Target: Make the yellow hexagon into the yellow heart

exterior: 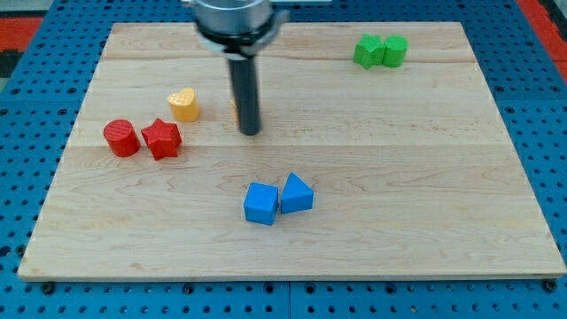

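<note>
The yellow heart [183, 104] lies on the wooden board at the upper left. My rod comes down from the view's top and my tip [250, 133] rests on the board to the right of the heart. A thin yellow sliver [235, 109] shows at the rod's left edge; it is the yellow hexagon, almost wholly hidden behind the rod. A gap of bare board separates the sliver from the heart.
A red cylinder [121, 138] and a red star [161, 138] touch at the left. A blue cube [261, 204] and a blue triangular block [296, 193] touch below my tip. Two green blocks [380, 50] sit at the top right. The wooden board [425, 177] lies on a blue pegboard.
</note>
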Controlling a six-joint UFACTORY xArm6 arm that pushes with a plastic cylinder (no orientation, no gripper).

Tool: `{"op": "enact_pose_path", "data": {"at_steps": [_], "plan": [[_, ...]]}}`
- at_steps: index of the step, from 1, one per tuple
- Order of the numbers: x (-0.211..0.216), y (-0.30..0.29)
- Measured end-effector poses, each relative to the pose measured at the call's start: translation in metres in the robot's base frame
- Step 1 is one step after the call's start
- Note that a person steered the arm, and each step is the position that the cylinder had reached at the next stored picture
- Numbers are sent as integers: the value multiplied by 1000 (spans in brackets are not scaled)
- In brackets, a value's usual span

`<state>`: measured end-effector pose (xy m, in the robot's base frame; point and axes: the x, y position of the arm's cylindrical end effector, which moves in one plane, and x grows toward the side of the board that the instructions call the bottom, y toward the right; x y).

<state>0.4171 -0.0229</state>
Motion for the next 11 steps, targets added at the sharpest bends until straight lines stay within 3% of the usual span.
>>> {"op": "enact_pose_path", "data": {"at_steps": [4, 6, 10, 11], "plan": [[-28, 33], [-31, -74], [14, -56], [14, -93]]}}
